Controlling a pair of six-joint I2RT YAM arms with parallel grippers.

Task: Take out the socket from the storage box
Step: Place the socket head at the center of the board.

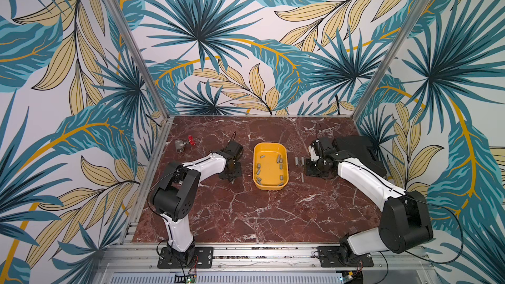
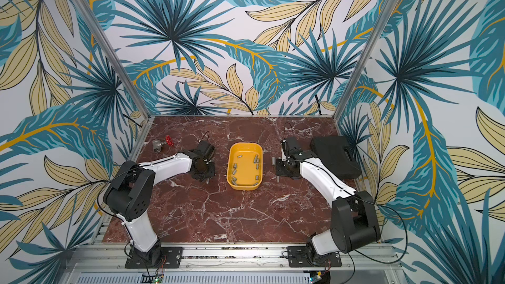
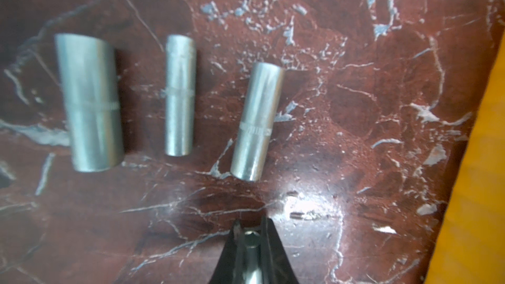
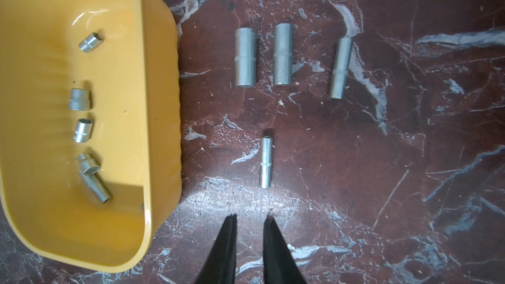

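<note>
Socket [image 3: 251, 244], out of the storage box [image 3: 478, 187], is clenched between the left fingers [image 3: 228, 258] above the tabletop [image 3: 355, 132]. Three other sockets [image 3: 180, 94] lie just beyond the tips. Next, I'd judge: lower, release beside them. Right fingers [image 4: 226, 241] hang parted, seemingly empty.

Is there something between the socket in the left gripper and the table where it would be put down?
Nothing visible does. The left gripper holds the socket over the table; three loose sockets lie apart from it.
</note>
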